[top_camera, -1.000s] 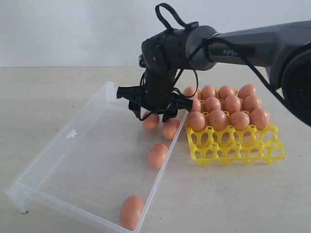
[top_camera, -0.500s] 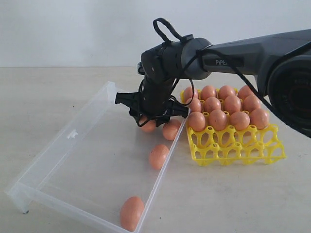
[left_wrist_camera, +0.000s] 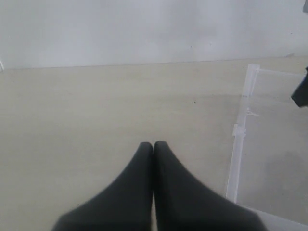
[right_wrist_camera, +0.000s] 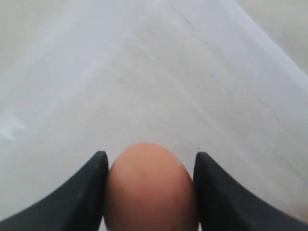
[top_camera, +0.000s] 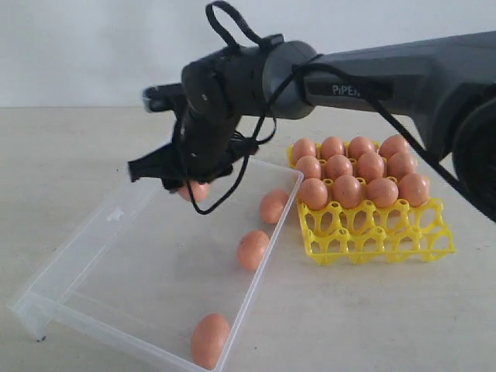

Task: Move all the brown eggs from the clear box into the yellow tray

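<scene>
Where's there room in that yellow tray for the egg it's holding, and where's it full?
The yellow tray has bare cups along its near rows, in front of the seated eggs. Its far rows are full. The clear box is bare along its left wall; three loose eggs sit by its right wall.

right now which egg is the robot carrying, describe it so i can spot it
Find the big clear box beside the yellow tray. Over its far end hangs the right gripper, and the egg sits pinched between its black fingers. The other three eggs in the box lie loose on its floor.
</scene>
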Tool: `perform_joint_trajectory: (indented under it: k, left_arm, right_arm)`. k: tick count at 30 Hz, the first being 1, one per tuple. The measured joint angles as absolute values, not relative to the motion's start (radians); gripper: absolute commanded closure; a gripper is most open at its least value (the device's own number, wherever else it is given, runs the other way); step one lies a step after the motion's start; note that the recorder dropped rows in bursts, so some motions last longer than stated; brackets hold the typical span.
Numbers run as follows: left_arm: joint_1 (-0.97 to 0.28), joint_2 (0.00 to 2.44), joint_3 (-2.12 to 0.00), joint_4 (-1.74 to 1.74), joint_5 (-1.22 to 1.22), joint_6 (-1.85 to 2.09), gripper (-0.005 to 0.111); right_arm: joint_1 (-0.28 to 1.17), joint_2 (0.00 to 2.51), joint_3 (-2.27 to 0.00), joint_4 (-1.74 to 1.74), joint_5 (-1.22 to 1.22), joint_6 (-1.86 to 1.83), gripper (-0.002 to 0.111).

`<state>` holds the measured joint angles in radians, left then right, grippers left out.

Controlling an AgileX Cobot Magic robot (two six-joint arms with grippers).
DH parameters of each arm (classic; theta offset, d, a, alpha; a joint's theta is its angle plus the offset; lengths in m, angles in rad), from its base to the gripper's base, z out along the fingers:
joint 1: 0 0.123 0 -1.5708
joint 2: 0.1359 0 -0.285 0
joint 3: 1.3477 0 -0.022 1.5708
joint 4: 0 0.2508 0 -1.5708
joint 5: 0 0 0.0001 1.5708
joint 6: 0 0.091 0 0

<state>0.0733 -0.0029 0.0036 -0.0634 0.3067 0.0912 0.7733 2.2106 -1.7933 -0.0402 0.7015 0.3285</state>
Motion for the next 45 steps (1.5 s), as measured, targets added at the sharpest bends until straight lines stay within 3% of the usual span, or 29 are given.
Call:
perform_joint_trajectory:
  k: [8, 16, 20, 23, 26, 30, 37, 45]
  left_arm:
    - [0.073, -0.003, 0.004, -0.063, 0.307, 0.091, 0.111]
    - [0.073, -0.003, 0.004, -0.063, 0.252, 0.012, 0.111]
    - [0.073, -0.003, 0.004, -0.045, 0.238, -0.008, 0.111]
    - [0.073, -0.003, 0.004, -0.033, 0.241, -0.011, 0.111]
    - [0.073, -0.003, 0.004, -0.029, 0.279, -0.014, 0.111]
    - [0.073, -0.003, 0.004, -0.026, 0.288, -0.011, 0.111]
    - [0.073, -0.003, 0.004, -0.026, 0.293, -0.007, 0.111]
    - [0.073, -0.003, 0.004, -0.026, 0.293, 0.0, 0.111]
  right_arm:
    - [0.961, 2.028, -1.737, -0.255, 0.401, 0.48, 0.109]
    - [0.944, 1.758, -1.371, -0.786, 0.312, 0.821, 0.109]
    - [0.877, 1.517, -1.124, -1.313, 0.255, 1.263, 0.109]
    - [0.802, 1.371, -0.954, -1.614, 0.383, 1.613, 0.109]
    - [0.677, 1.324, -0.791, -1.713, 0.605, 1.865, 0.109]
    - [0.44, 1.34, -0.698, -1.715, 0.616, 2.053, 0.109]
    - [0.239, 1.428, -0.823, -1.719, 0.25, 2.052, 0.109]
    - [0.086, 1.632, -1.161, -1.724, -0.697, 1.669, 0.109]
